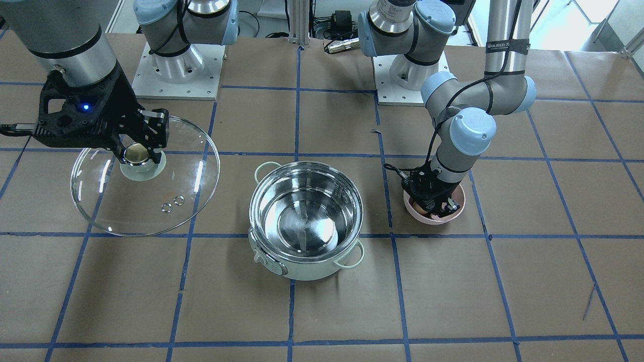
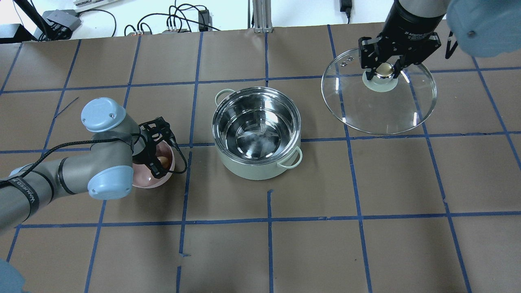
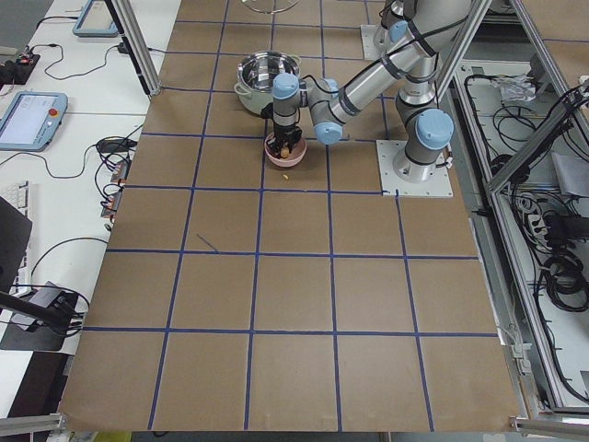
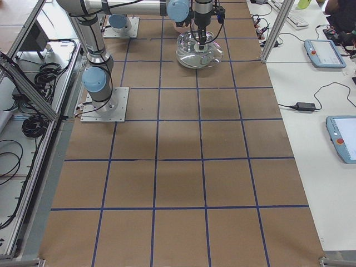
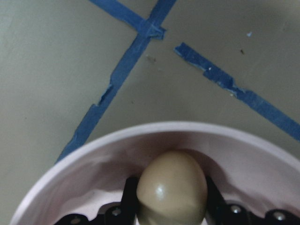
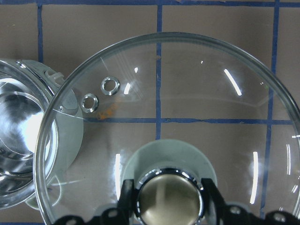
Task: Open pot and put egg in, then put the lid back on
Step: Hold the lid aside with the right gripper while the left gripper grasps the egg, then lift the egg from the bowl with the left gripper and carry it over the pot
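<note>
Tan egg [image 5: 171, 187] sat pinched in your left gripper [image 2: 159, 162], pot [image 2: 244, 171] lying near the middle of the table [image 2: 468, 183]; right gripper [image 2: 384, 70] clamped the lid [image 2: 378, 110].

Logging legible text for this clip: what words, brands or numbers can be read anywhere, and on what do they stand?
"WANJEED": on the black strap around the left arm.
"2F Adaptive": on the black body above the right gripper; the rest of that line is blurred.
White label on the left arm near its base: too small to read.
Pot and lid: no readable text.
</note>
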You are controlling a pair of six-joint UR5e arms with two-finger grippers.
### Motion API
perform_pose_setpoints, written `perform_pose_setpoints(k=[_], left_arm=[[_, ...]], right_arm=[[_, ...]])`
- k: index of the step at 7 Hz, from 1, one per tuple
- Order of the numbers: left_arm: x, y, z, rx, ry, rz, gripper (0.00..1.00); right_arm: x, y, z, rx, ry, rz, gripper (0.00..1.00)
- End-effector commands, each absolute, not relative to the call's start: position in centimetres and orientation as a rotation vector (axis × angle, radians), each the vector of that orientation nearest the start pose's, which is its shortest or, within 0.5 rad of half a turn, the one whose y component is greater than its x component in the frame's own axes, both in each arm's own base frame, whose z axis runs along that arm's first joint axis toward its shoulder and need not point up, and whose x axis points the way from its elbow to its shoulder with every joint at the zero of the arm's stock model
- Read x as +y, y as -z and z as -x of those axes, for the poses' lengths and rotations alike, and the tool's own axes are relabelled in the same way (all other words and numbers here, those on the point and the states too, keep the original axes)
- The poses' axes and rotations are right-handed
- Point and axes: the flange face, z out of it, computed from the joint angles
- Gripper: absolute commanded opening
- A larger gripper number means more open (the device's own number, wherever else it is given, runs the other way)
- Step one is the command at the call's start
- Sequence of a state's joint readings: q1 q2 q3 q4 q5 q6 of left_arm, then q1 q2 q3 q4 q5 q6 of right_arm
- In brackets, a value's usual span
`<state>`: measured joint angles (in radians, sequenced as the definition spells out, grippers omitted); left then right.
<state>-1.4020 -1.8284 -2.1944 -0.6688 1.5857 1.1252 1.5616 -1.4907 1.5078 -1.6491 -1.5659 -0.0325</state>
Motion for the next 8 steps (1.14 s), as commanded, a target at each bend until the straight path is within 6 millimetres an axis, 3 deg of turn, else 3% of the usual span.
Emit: perform_pose_setpoints(k=[1, 3, 6, 8], left_arm=[[-47.7, -17.6, 5.2, 2.775, 0.019, -1.407, 0.23], [-49.3, -21.1, 5.1, 2.744, 0.116, -1.359, 0.22], [-50.5, -27.3, 5.3, 2.827, 0.100, -1.211, 0.22], [-53.4, -34.2, 8.9, 2.949, 0.102, -0.950, 0.22]], right_arm=[[-53.3, -48.5, -12.9, 3.137, 0.094, 0.039, 0.22], [-53.3, -48.6, -12.9, 3.135, 0.096, 0.039, 0.22], [-53.3, -48.5, -12.8, 3.135, 0.092, 0.036, 0.22], [-53.4, -48.4, -12.8, 3.135, 0.092, 0.036, 0.22]])
